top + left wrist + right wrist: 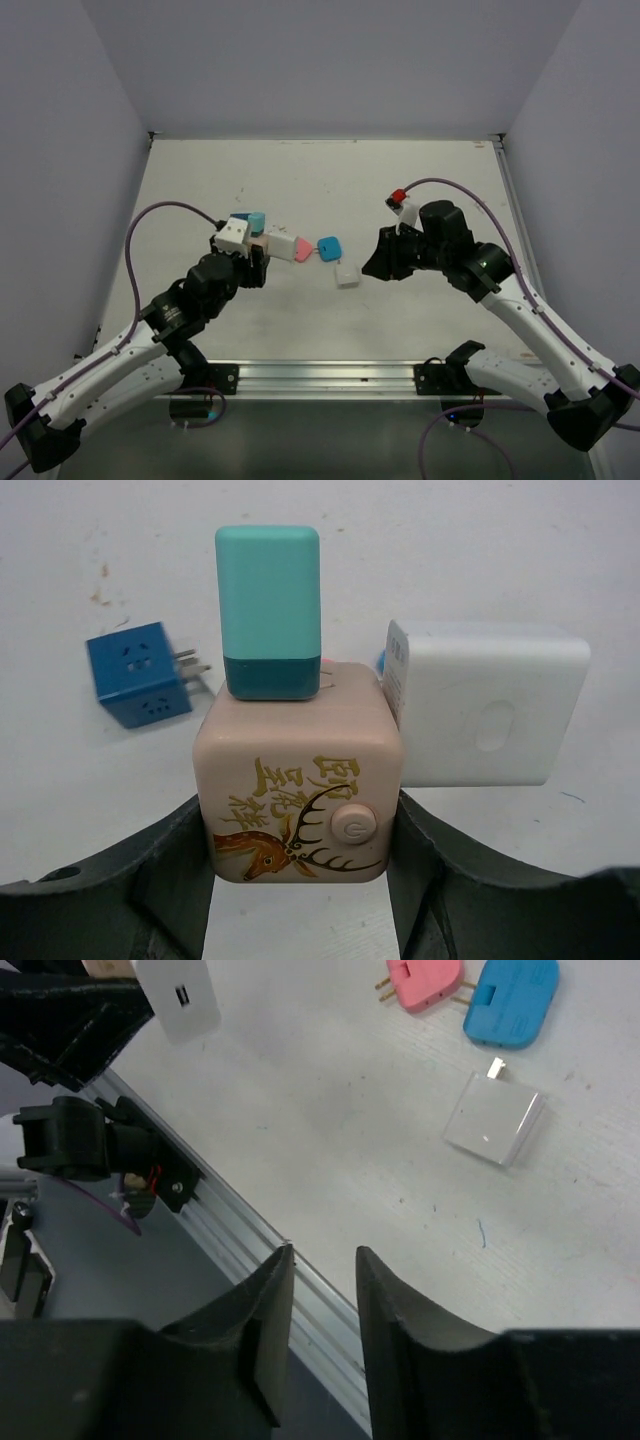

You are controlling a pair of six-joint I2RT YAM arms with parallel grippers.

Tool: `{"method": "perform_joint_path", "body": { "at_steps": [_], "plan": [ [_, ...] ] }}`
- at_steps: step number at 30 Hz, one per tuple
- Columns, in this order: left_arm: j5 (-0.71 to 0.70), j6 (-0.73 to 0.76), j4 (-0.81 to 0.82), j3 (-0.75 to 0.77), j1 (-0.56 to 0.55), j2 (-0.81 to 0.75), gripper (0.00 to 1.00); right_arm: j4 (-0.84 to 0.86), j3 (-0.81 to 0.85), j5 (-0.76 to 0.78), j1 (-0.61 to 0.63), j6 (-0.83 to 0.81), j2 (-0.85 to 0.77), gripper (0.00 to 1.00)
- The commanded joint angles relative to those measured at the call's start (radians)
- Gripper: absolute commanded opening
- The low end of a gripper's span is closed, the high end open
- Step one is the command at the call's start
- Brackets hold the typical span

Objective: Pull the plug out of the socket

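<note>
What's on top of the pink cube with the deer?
A teal plug stands plugged into the pink cube, which the left hand grips. The plug's prongs are hidden inside the cube.

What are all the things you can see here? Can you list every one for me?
cube socket: 1, pale pink with a deer picture, between the left gripper's fingers
teal plug: 1, teal, stuck in the socket's top face
white adapter: 1, white, against the socket's right side
cube plug: 1, dark blue, on the table left of the socket
pink plug: 1, pink, on the table between the arms
flat plug: 1, light blue, touching the pink plug
small charger: 1, white, lying alone
table: 1, off-white, under everything
left gripper: 1, black, shut on the cube socket
right gripper: 1, black, open, holding nothing
</note>
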Motion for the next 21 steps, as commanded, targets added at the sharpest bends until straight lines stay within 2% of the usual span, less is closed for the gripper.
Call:
{"method": "perform_joint_path", "body": {
  "at_steps": [1,3,6,12,21],
  "plan": [
    [0.284,0.116,0.197,0.007,-0.006,0.012,0.0,0.18,-0.008,-0.029,0.0,0.053,-0.02,0.38],
    [0.364,0.127,0.205,0.017,-0.007,0.047,0.0,0.246,-0.003,-0.024,0.0,0.073,-0.019,0.53],
    [0.417,0.136,0.237,0.017,-0.009,0.069,0.0,0.337,-0.005,-0.006,0.002,0.111,0.0,0.65],
    [0.498,0.14,0.281,0.041,-0.018,0.133,0.0,0.45,0.024,0.002,0.017,0.187,0.111,0.8],
    [0.529,0.129,0.366,0.052,-0.05,0.198,0.0,0.542,0.077,0.06,0.106,0.253,0.251,0.84]
  ]
}}
